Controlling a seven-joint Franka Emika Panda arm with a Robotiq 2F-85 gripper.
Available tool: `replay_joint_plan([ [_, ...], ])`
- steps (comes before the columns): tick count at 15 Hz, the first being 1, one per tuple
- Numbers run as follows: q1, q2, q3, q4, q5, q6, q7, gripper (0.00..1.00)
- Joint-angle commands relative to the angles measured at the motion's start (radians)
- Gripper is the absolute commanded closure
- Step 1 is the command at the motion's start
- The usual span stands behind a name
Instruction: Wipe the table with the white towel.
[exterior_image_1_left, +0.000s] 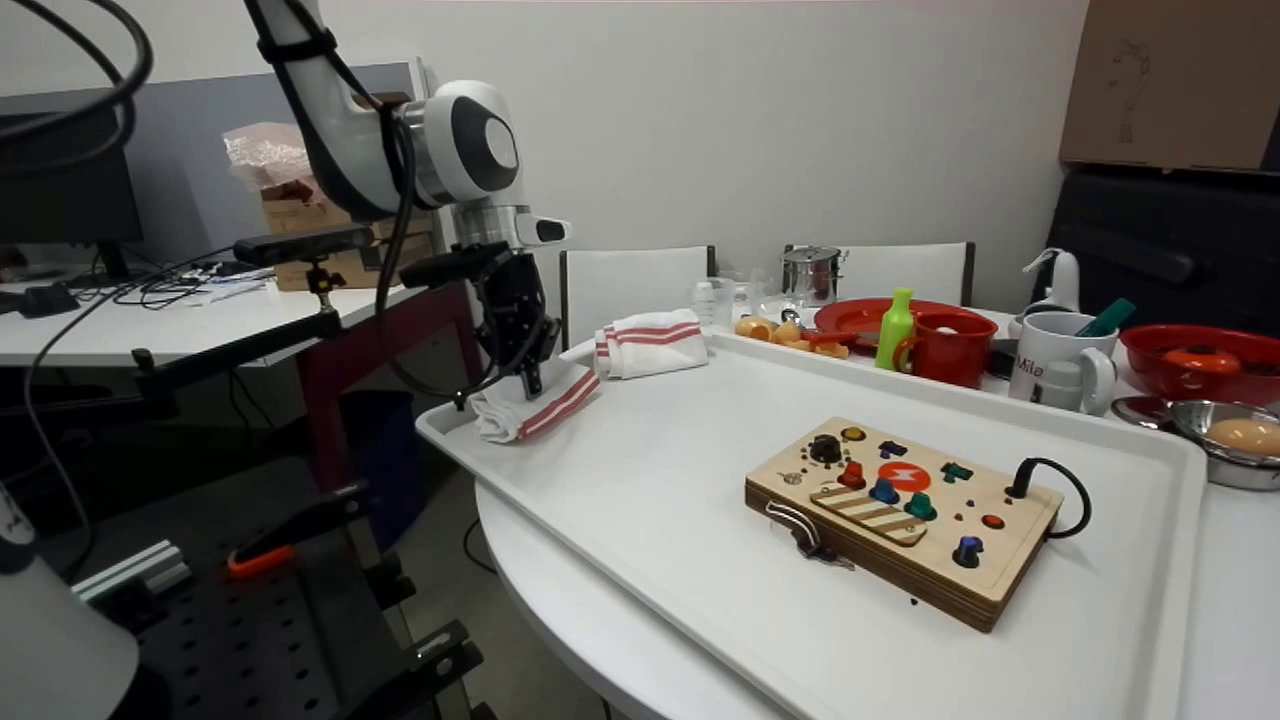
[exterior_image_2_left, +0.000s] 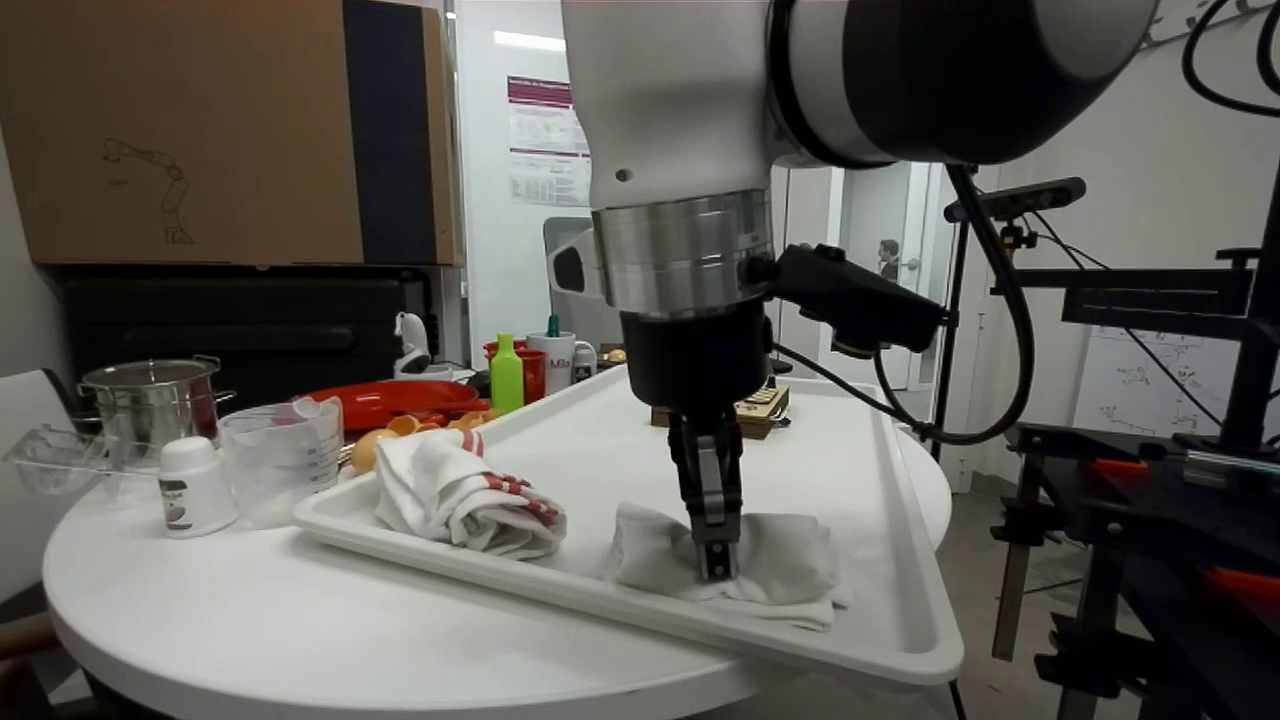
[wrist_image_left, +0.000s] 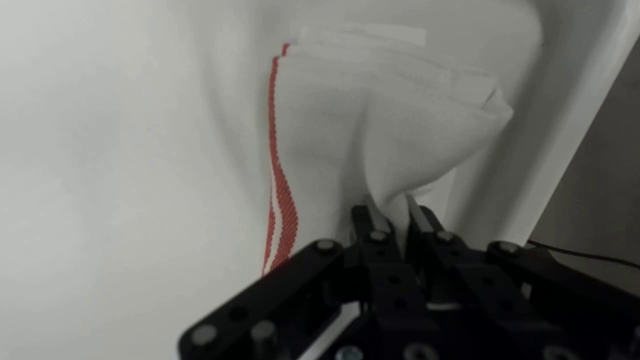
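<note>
"So, how far along is this?"

"The white towel (wrist_image_left: 320, 115) is caught: the gripper (wrist_image_left: 396, 217) is pinched narrow on a fold of it, and the rest lies on the tray (exterior_image_1_left: 690, 460) near a corner, just beside the raised rim (wrist_image_left: 570, 130)."

"Any wiping done?"

"Can't tell. White surface, no mark of a stroke either way. I'd judge the grasp finished and wiping the step in hand."

"What's left, then?"

"Probably most of the surface, at least the long stretch toward the wooden board (exterior_image_1_left: 900, 510), with a dark speck (exterior_image_1_left: 914, 601) just beside it. That board may need going around. Another striped towel (exterior_image_1_left: 655, 345) lies by the rim, apart from the gripper."
</note>
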Motion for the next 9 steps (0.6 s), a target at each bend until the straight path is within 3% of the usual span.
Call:
replay_joint_plan([
  [1, -0.009, 0.029, -0.006, 0.028, -0.008, -0.016, 0.003, 0.97],
  [9, -0.045, 0.033, -0.09, 0.046, -0.036, -0.013, 0.022, 0.97],
])
